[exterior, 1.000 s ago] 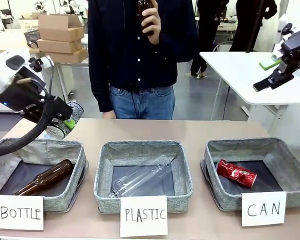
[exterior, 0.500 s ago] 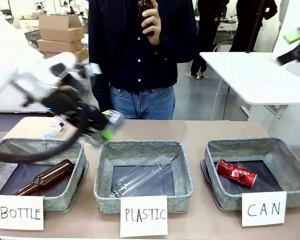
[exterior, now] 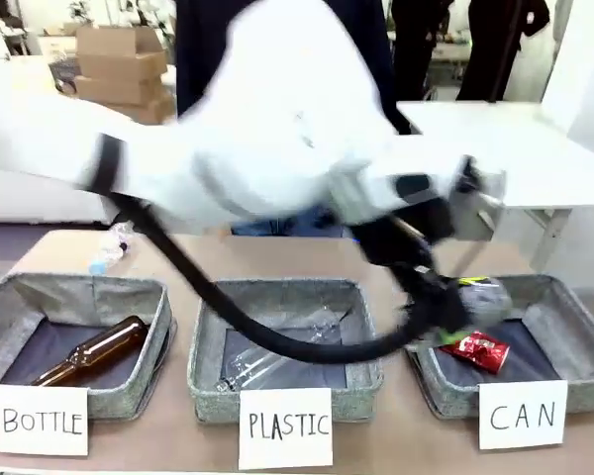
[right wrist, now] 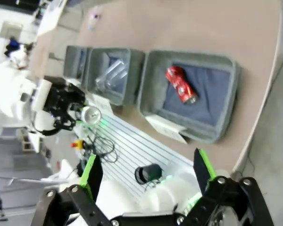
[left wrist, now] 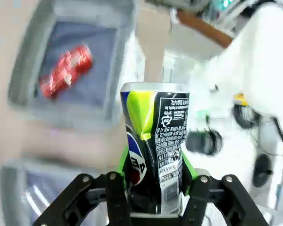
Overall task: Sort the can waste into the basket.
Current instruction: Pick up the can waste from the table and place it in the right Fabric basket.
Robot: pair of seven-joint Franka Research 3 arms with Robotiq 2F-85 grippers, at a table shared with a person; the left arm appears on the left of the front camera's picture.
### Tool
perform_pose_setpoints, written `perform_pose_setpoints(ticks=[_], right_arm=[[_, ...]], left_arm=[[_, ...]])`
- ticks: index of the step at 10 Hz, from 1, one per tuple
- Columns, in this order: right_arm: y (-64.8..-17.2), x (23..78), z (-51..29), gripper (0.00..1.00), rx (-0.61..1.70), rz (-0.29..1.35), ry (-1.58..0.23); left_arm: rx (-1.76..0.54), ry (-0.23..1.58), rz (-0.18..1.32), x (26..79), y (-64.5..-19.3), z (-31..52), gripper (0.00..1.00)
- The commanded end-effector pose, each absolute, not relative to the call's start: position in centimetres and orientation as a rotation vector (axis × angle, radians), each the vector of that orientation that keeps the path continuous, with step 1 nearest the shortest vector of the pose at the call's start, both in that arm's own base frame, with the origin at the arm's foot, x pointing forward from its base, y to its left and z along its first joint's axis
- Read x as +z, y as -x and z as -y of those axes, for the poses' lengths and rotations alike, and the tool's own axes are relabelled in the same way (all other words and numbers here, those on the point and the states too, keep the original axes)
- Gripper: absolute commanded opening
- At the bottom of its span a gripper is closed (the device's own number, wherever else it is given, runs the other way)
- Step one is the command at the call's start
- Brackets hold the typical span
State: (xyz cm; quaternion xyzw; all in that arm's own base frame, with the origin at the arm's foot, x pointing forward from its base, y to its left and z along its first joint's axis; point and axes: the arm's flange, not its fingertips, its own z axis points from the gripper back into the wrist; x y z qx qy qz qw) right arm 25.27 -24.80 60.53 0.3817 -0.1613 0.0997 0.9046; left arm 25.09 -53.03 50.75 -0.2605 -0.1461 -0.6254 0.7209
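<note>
Above basket edge, black can

You are working in a robotics lab: stacked cardboard boxes and a white table stand behind your surface, which carries hand-lettered sorting cards.

The black can is glossy metal, the basket matt woven cloth.

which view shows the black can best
Left wrist view: the black can is close and sharp, clamped by the left gripper. Front view shows it motion-blurred at the CAN basket; right wrist view shows it small and distant.
</note>
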Motion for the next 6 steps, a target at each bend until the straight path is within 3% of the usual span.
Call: perform_pose_setpoints(ticks=[1,2,3,6], right_arm=[[-24.8,57.6,25.1,1.0,0.24,0.321,-0.836],[-25.0,57.2,25.7,1.0,0.207,0.329,-0.838],[-24.2,57.3,26.0,1.0,0.201,0.321,-0.83],[-24.2,57.3,26.0,1.0,0.201,0.321,-0.83]], left_arm=[[-1.472,0.539,0.537,49.3,-27.0,60.0,0.44],[-1.462,0.549,0.541,48.4,-27.5,62.7,0.44],[-1.414,0.464,0.52,45.0,-31.2,66.0,0.44],[-1.401,0.456,0.525,44.8,-31.7,66.5,0.44]])
